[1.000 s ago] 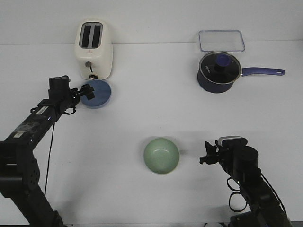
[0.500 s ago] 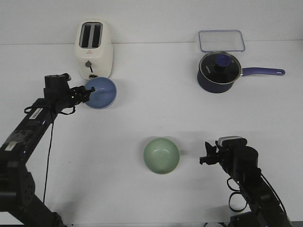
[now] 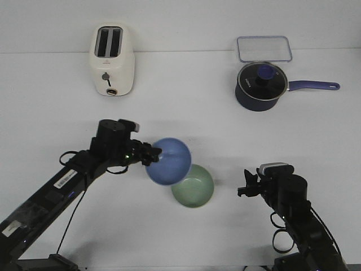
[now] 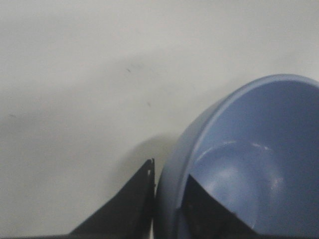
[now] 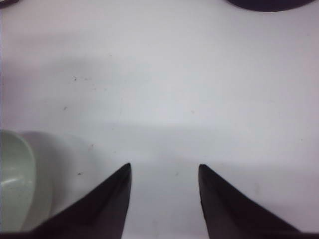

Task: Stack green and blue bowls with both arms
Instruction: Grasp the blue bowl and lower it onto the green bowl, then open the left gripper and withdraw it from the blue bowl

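My left gripper (image 3: 151, 153) is shut on the rim of the periwinkle blue bowl (image 3: 168, 161) and holds it tilted in the air, partly over the upper left edge of the pale green bowl (image 3: 196, 187). The green bowl sits upright on the white table near the front centre. In the left wrist view one finger is outside the blue bowl (image 4: 249, 159) and one inside it, gripper (image 4: 169, 179). My right gripper (image 3: 246, 183) is open and empty, low over the table right of the green bowl. In the right wrist view the green bowl (image 5: 15, 184) shows at the edge, beside the gripper (image 5: 164, 169).
A cream toaster (image 3: 111, 61) stands at the back left. A dark navy saucepan (image 3: 262, 86) with a glass lid and long handle stands at the back right. A clear plastic container (image 3: 264, 48) lies behind it.
My left arm has carried the blue bowl from beside the toaster forward and right, to above the green bowl's edge. The right arm and the green bowl have not moved.
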{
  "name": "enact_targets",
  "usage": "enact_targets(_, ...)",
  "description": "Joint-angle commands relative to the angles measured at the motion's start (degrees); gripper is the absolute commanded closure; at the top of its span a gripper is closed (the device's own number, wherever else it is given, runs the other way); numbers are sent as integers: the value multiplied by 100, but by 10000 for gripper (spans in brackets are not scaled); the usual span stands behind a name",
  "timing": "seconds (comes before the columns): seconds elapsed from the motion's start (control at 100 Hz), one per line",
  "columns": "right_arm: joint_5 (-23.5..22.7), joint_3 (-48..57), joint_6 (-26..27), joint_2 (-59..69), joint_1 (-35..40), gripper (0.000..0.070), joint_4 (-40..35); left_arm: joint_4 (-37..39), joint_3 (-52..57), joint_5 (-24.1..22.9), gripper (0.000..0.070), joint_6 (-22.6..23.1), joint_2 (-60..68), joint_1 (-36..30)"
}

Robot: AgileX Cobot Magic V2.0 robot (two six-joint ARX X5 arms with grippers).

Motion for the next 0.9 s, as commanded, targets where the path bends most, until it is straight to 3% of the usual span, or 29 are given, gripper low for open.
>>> enact_targets(0.0,-2,13,-26,26,15,424,33,223,20,24,686,-105,68,-302)
enact_targets(0.09,-2,15,-26,26,15,424,39,389,15,-39,686,-144,214,-699)
enact_targets(0.2,-2,15,-24,26,15,423,52,516,15,-479,686,-129,402,-1003)
enact_targets(0.32,-2,15,-26,26,15,424,50,688,15,-492,674,-90,575,-1152)
enact_targets(0.36,-2,15,-24,26,15,423,55,684,15,-494,620,-63,603,-1169)
enact_targets(0.45,-2,13,-24,26,15,424,55,667,20,-496,395,-50,614,-1167)
enact_targets(0.5,0,15,-26,26,13,424,57,647,33,-494,340,-48,581,-1137)
enact_targets(0.68,4,15,-39,17,13,425,155,446,39,-509,354,133,-24,-673)
enact_targets(0.74,26,15,-74,-22,9,466,168,306,39,-654,385,284,-378,-439)
enact_targets(0.79,35,15,-76,-76,4,565,166,138,39,-896,483,476,-710,-232)
enact_targets(0.83,35,13,-85,-160,-4,682,162,-28,39,-1200,625,660,-992,-59)
enact_targets(0.85,33,13,-105,-216,-15,700,162,-131,37,-1370,700,752,-1132,24)
enact_targets(0.89,46,7,-136,-369,-31,700,175,-330,37,-1770,683,942,-1419,190)
